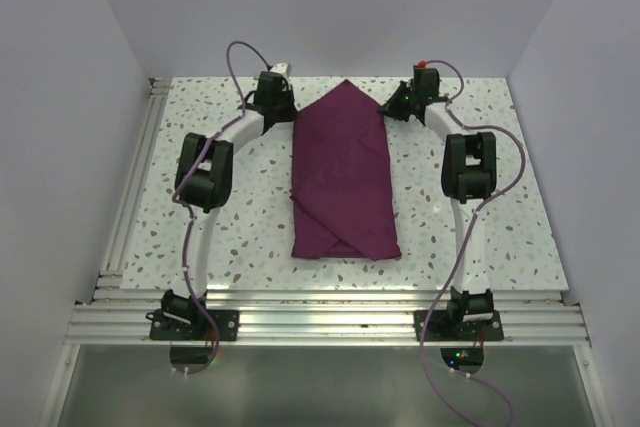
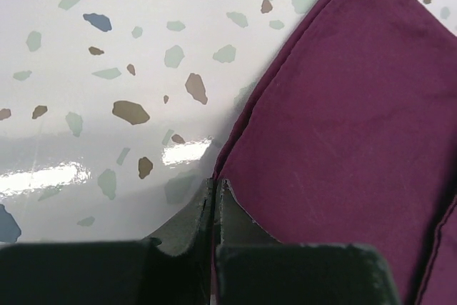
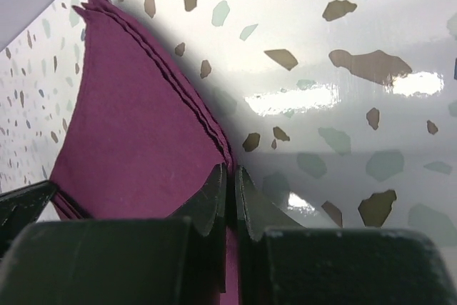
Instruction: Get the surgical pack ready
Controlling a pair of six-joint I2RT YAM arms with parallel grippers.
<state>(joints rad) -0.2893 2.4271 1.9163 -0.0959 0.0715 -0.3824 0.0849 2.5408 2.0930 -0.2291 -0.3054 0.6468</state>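
The surgical pack (image 1: 343, 175) is a plum-maroon fabric drape folded into a long bundle in the middle of the table, with a pointed flap at the far end. My left gripper (image 1: 284, 113) is at the flap's far left edge. In the left wrist view the left gripper (image 2: 216, 185) is shut on the edge of the pack (image 2: 343, 126). My right gripper (image 1: 392, 107) is at the flap's far right edge. In the right wrist view the right gripper (image 3: 230, 173) is shut on the layered edge of the pack (image 3: 136, 126).
The speckled white tabletop (image 1: 240, 217) lies inside white walls on three sides. An aluminium rail frame (image 1: 330, 312) runs along the near edge and the left side. A purple cable (image 1: 235, 62) loops off each arm.
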